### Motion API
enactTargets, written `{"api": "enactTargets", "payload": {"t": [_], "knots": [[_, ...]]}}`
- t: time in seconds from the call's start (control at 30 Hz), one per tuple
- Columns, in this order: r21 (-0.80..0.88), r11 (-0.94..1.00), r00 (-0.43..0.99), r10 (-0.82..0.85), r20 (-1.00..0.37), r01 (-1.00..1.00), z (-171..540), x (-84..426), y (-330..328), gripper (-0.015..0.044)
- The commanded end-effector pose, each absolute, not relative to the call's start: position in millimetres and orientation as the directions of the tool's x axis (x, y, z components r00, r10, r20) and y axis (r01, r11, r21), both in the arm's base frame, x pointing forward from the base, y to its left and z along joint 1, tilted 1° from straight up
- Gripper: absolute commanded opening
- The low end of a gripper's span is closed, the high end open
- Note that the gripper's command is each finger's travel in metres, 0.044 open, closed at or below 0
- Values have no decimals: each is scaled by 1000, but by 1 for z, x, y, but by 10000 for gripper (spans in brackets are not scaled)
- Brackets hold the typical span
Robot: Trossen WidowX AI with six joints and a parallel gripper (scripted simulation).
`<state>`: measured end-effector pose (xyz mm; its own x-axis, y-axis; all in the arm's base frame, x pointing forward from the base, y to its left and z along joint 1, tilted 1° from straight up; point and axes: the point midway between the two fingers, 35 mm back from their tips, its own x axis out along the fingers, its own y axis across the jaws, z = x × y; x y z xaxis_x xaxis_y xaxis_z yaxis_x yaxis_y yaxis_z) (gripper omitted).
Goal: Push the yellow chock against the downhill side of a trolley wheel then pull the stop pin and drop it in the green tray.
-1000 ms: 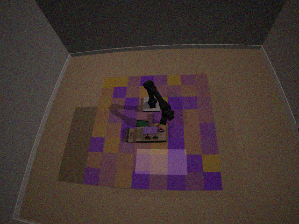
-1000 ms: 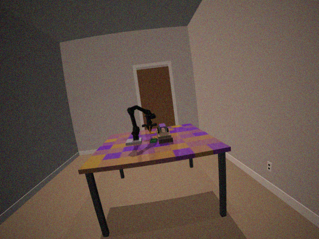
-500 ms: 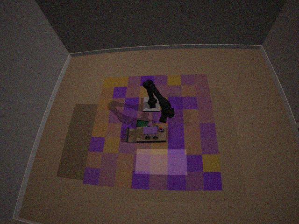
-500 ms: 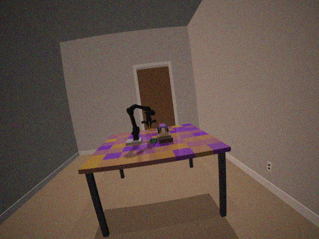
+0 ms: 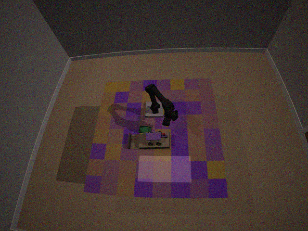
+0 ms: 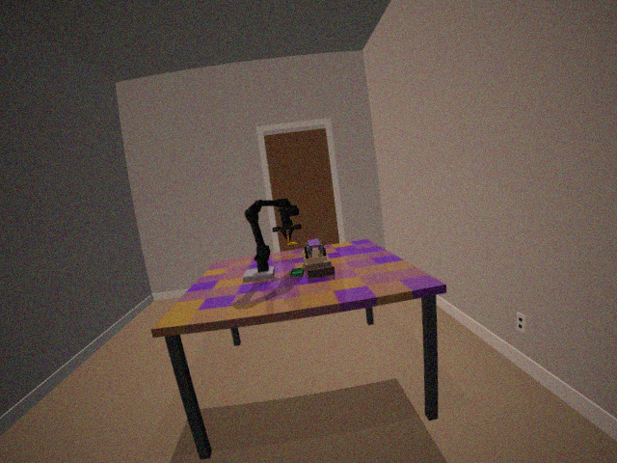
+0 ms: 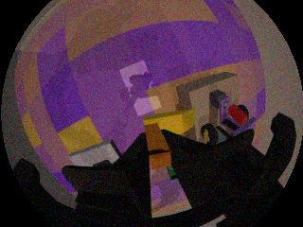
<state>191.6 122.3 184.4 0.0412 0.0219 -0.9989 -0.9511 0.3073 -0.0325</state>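
Fingers (image 6: 287, 237) closed on chock's orange handle (image 7: 157, 142), above ramp (image 5: 143, 143) (image 6: 318, 265) (image 7: 201, 106). Likely light; rubber base should grip; keep hold central.

At the centre of the overhead frame, my table top (image 5: 198, 139) (image 6: 368, 269) looks smooth, with a faint sheen. The ramp (image 5: 141, 144) (image 6: 318, 265) (image 7: 201, 101) looks matt, like bare wood. Low in the wrist frame, my dark fingers look matt, like plastic; the orange handle (image 7: 156, 137) between them looks smooth and plastic-like.
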Motion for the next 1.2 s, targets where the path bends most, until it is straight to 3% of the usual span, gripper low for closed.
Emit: {"api": "enactTargets", "payload": {"t": [0.0, 0.23, 0.5, 1.17], "knots": [[-29, 312, 38, 22, -999, -950, 194, 192, 123, 0], [-28, 334, 38, 22, -999, -942, 195, 192, 123, 0], [-20, 561, 39, 22, -999, -827, 195, 192, 123, 0], [9, 959, 40, 22, -999, -284, 195, 192, 123, 0]]}}
